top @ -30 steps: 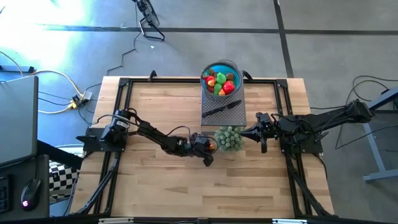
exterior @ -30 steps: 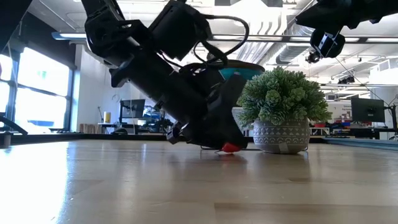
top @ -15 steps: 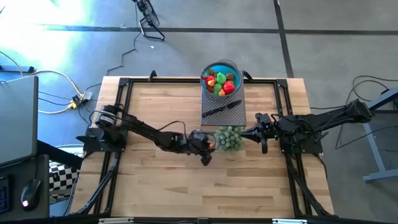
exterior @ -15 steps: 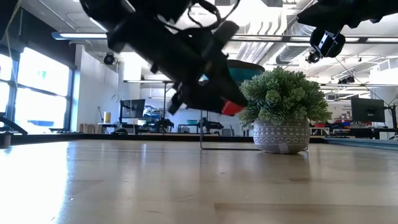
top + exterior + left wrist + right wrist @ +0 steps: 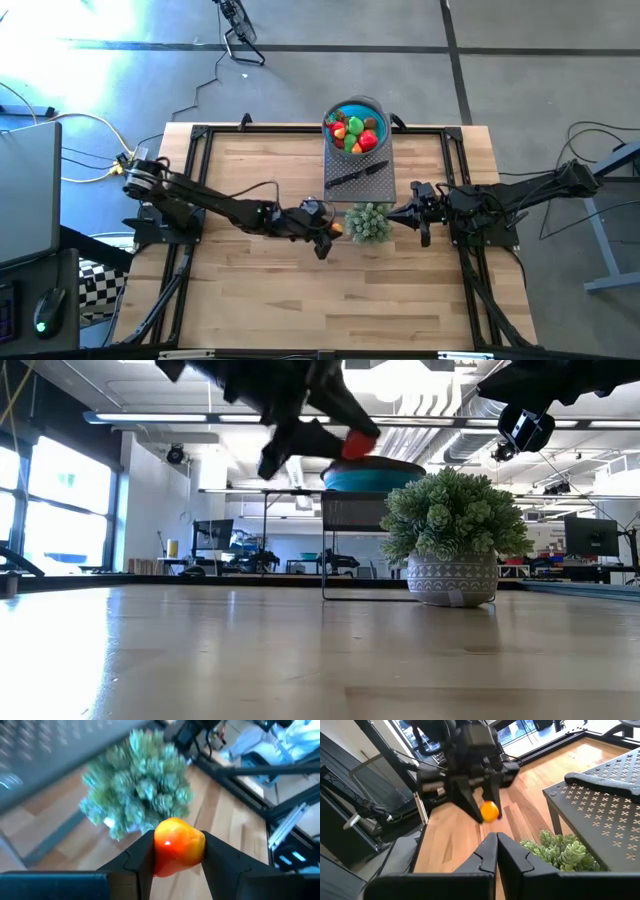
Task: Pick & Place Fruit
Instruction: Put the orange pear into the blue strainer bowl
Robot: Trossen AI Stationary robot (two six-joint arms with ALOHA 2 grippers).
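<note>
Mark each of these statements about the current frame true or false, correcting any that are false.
1. The left gripper is shut on an orange-red fruit. True.
2. That fruit is resting on the table. False: it is held up in the air, clear of the wooden table.
3. The right gripper is holding a fruit. False: its fingers are shut on nothing, beside the potted plant.
4. The blue bowl already holds several fruits. True.
5. The black-handled knife lies in the blue bowl. False: it lies on the perforated dark stand, in front of the bowl.
</note>
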